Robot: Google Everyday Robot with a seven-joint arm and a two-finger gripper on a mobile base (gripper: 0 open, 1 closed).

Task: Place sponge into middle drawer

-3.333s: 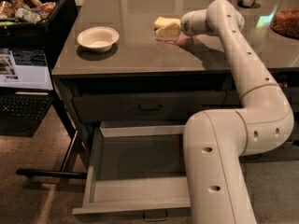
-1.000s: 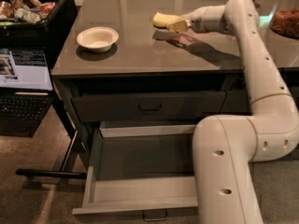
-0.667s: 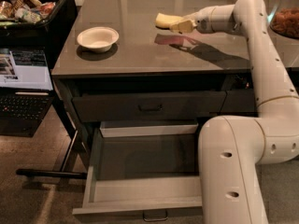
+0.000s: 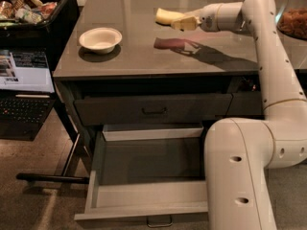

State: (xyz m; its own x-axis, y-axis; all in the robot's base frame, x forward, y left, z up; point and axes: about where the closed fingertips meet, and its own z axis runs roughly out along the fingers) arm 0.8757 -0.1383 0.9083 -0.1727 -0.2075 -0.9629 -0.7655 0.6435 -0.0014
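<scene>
Pale yellow sponge (image 4: 166,16) is off the countertop (image 4: 139,59) and in the grasp of the gripper (image 4: 180,22). I see the fingers clamped on the sponge's right end, with the rest sticking out to the left. It hangs above the back half of the counter, right of centre. Its shadow (image 4: 176,44) sits on the surface below, apart from it, so I read it as lifted and not touching.

The arm (image 4: 268,61) comes in from the right, with the forearm roughly level over the counter. The big lower link (image 4: 240,176) fills the bottom right and covers the right end of the drawers.

The middle drawer (image 4: 144,196) is pulled well out below the counter and its light grey interior is exposed. Its small metal handle (image 4: 159,221) shows at the bottom edge. The top drawer (image 4: 153,110), the one with the dark handle, is shut just above it.

A white bowl (image 4: 100,39) sits on the counter's left front area, well apart from the sponge. An open laptop (image 4: 26,75) is off to the left of the cabinet with its screen lit. A black bin (image 4: 45,25) of packaged items is at top left. A dish of orange stuff (image 4: 293,19) sits at the far right edge, and I can't tell what it holds.
</scene>
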